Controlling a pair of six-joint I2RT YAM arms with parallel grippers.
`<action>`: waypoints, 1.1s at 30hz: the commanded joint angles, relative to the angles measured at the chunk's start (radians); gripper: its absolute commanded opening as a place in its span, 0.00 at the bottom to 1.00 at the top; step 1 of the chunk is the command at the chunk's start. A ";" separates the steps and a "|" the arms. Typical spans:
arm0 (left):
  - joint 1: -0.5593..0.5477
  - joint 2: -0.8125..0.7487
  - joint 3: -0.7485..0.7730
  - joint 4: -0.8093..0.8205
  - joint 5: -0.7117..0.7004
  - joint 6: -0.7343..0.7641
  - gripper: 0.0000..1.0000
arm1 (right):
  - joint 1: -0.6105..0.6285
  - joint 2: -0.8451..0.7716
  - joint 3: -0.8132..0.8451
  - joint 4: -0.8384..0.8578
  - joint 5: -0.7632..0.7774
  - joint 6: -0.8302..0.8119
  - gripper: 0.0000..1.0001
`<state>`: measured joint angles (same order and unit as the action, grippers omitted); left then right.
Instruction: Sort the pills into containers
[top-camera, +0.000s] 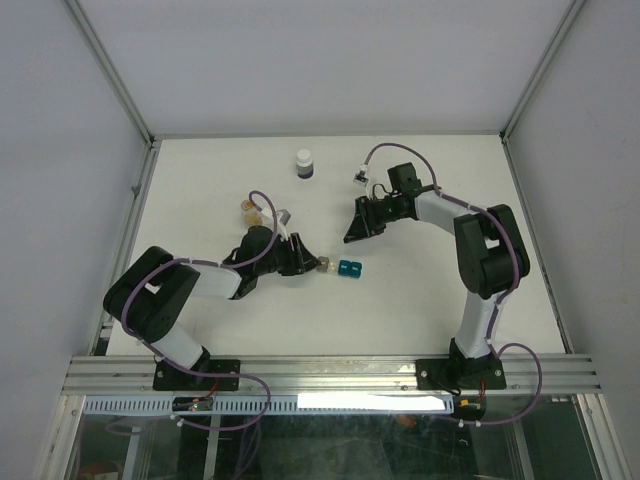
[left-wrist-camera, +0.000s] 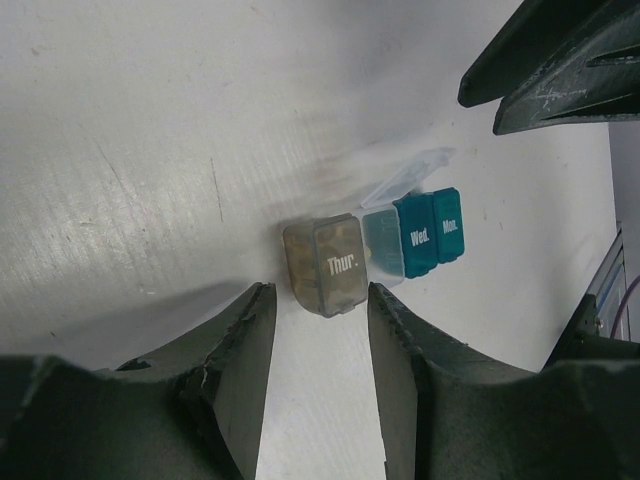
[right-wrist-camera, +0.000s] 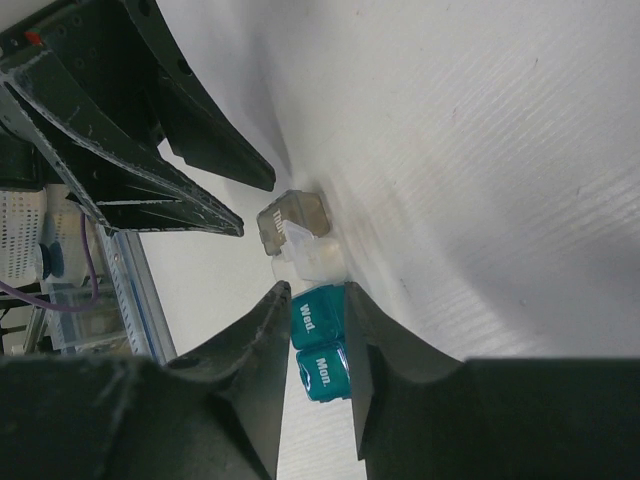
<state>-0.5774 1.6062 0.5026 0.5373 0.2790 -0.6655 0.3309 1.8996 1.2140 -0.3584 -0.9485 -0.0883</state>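
**A:** What do we have closest in?

**B:** The dark fingers (left-wrist-camera: 235, 380) of our left gripper (left-wrist-camera: 321, 290), filling the bottom of the left wrist view. They stand apart, and the grey-brown container (left-wrist-camera: 325, 265), marked "Thur.", sits right at their tips. We see a sliver of table on one side of it, so we would not call it clamped. Whether the other finger touches it, we cannot tell.

**A:** Where is that from the teal-blue container (left-wrist-camera: 432, 232)?

**B:** On its left, in one row with it on the table (top-camera: 430, 300). Between the two we see a clear cell (left-wrist-camera: 383, 243) with its lid (left-wrist-camera: 408, 177) tipped up. The teal-blue container's two cells read "Wed." and "Mon.", both with lids down.

**A:** And our right gripper (right-wrist-camera: 314, 290)?

**B:** Its jaws are apart too, with nothing in them. In its own wrist view the teal-blue container shows through the gap. The left wrist view, though, shows those fingers hanging clear of it, on its far side.

**A:** The pills (top-camera: 247, 208)?

**B:** We see them as an orange-tan mass in a vial (top-camera: 252, 213), well apart from the teal-blue container. It lies off to the container's far left, half hidden behind our left arm's cable. A white-capped bottle (top-camera: 304, 163) stands upright farther back from the teal-blue container, also well apart from it.
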 joint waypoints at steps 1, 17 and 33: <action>-0.011 0.019 0.047 -0.001 -0.015 0.015 0.41 | 0.003 0.025 0.027 0.065 -0.037 0.063 0.27; -0.016 0.058 0.093 -0.053 -0.001 0.035 0.35 | 0.028 0.071 0.021 0.076 -0.035 0.074 0.11; -0.024 0.075 0.128 -0.121 -0.008 0.049 0.31 | 0.060 0.039 0.034 0.020 -0.099 -0.009 0.10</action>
<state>-0.5903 1.6737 0.5999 0.4278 0.2779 -0.6426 0.3779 1.9759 1.2140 -0.3206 -0.9947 -0.0509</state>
